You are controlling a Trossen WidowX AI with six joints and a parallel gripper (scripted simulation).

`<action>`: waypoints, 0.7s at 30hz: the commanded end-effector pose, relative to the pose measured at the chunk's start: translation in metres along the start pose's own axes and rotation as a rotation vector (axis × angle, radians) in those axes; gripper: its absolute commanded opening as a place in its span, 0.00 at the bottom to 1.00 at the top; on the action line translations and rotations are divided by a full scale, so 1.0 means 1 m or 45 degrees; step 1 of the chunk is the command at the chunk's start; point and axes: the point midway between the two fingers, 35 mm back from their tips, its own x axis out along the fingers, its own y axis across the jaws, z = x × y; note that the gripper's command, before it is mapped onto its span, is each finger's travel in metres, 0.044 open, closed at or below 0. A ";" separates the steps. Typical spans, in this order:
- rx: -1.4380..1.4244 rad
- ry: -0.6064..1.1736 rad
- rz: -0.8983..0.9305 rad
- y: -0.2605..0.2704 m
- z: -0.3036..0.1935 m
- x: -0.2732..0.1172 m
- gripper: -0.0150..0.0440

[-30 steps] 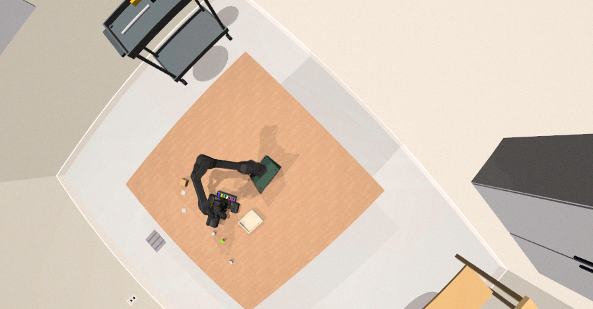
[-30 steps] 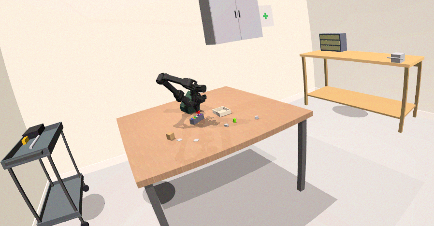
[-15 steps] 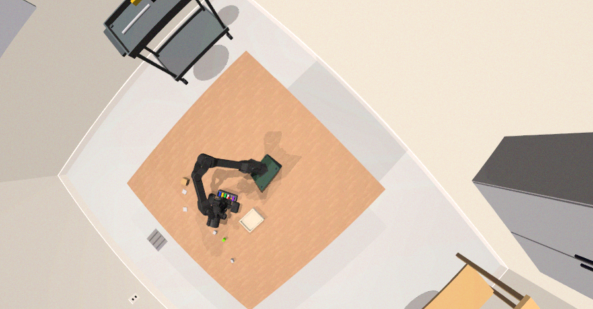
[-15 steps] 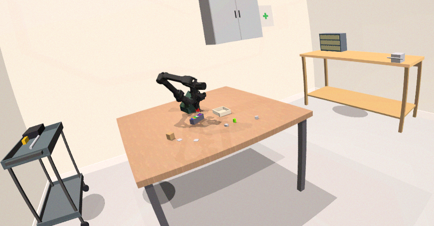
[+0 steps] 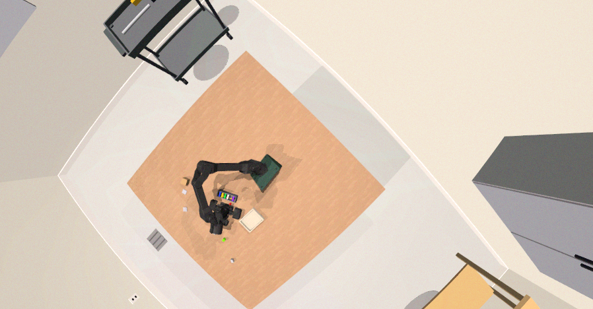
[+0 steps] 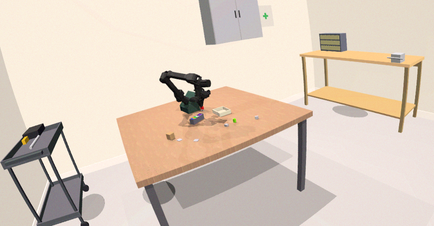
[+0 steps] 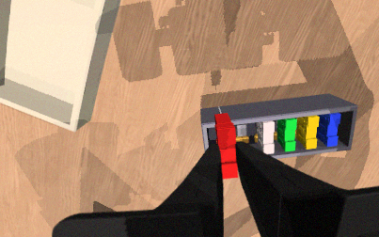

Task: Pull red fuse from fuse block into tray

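1. Top view: a black six-joint arm (image 5: 201,182) reaches from its dark green base (image 5: 269,171) across the wooden bench (image 5: 290,207). Its end effector (image 5: 229,205) sits just beside the grey oblong fuse block (image 5: 227,196), between the block and the shallow cream square tray (image 5: 251,220). A speck of red shows at the tip. Small cubes, tan (image 5: 185,181), green (image 5: 223,239) and grey (image 5: 232,260), lie apart on the bench.

2. Exterior view: the end effector (image 6: 201,105) hangs above the bench (image 6: 169,154) with the small red block-shaped fuse (image 6: 201,106) at its tip, raised over the far end of the fuse block (image 6: 196,119). The tray (image 6: 221,111) stands near, to the right, apart from the block.

3. Wrist view: the two black fingers pinch the red fuse (image 7: 226,146) between them. The fuse overlaps the left end of the fuse block (image 7: 279,123) in this view. White (image 7: 266,136), green (image 7: 287,134), yellow (image 7: 307,132) and blue (image 7: 330,129) fuses stand in the block. The tray (image 7: 88,80) lies at upper left, well apart from the fuse.
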 end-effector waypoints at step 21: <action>-0.003 0.000 0.010 0.109 0.066 -0.001 0.25</action>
